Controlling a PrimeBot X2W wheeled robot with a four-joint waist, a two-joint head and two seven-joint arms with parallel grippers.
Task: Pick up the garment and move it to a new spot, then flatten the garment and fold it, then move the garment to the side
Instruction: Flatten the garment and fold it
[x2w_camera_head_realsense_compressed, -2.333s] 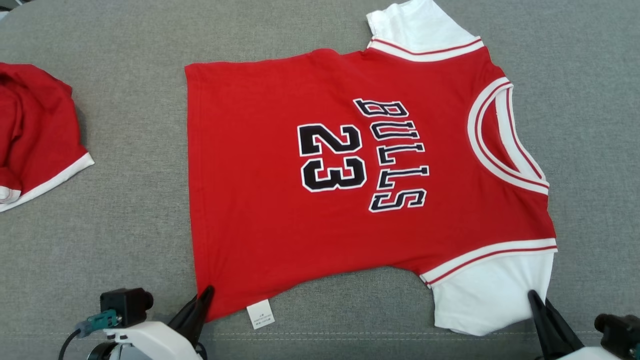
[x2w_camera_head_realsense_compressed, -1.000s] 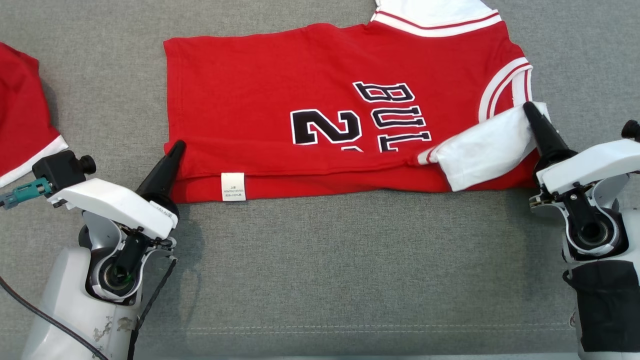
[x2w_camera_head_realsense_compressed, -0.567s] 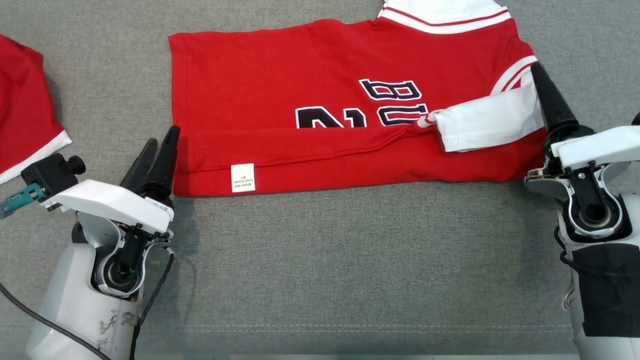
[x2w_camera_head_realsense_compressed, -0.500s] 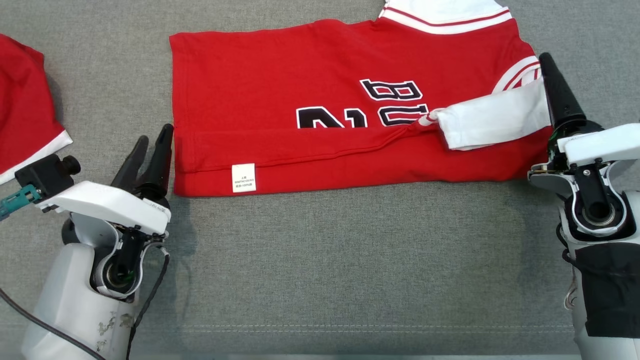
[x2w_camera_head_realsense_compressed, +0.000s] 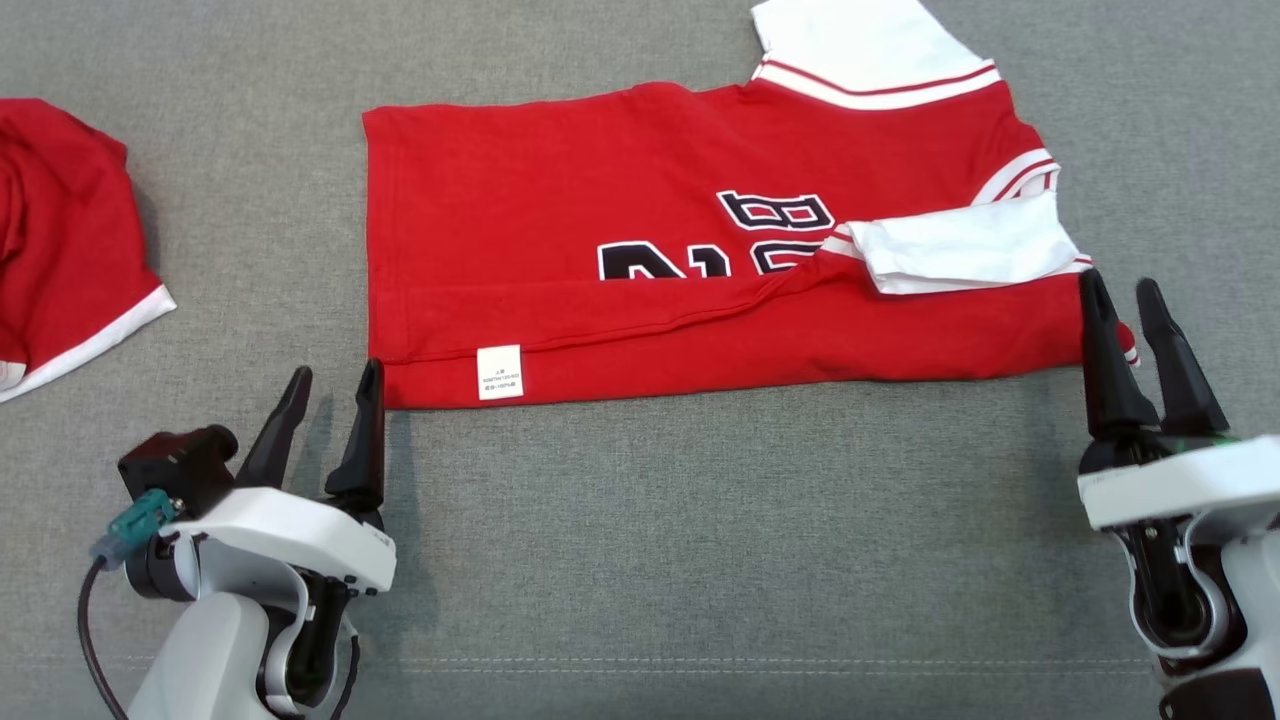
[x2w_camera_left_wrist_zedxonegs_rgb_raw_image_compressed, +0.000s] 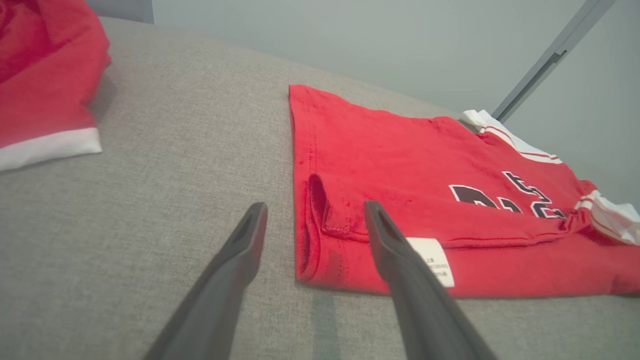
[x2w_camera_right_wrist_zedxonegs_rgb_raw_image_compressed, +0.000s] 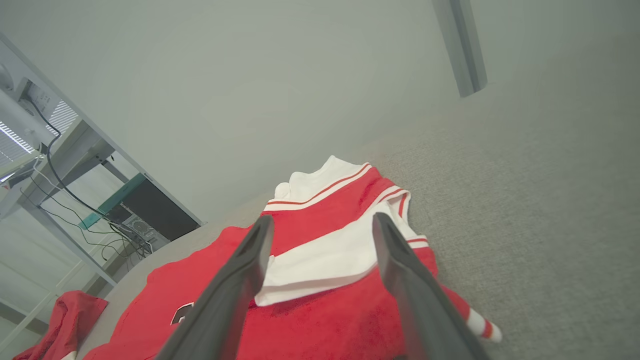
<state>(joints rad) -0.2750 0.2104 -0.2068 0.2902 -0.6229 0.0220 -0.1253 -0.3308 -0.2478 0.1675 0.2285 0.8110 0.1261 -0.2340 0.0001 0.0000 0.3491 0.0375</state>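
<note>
Red soft-knit jersey (x2w_camera_head_realsense_compressed: 650, 230) lies flat mid-way across the grey woven cushion (x2w_camera_head_realsense_compressed: 700, 520). Its near edge is folded over, so the black print is half covered and unreadable, and the white sleeve (x2w_camera_head_realsense_compressed: 960, 250) is laid across the red. Left gripper (x2w_camera_head_realsense_compressed: 336, 370) and right gripper (x2w_camera_head_realsense_compressed: 1117, 280) both have fingers spread and empty, just off the near corners. A crumpled second red garment (x2w_camera_head_realsense_compressed: 60, 250) sits well apart, cut off at the left.

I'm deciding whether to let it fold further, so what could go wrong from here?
The white sleeve lies loose on the shirt and could slide off in the next fold. The folded near edge is uneven and may bunch. The other red garment at the left could crowd a move aside.
</note>
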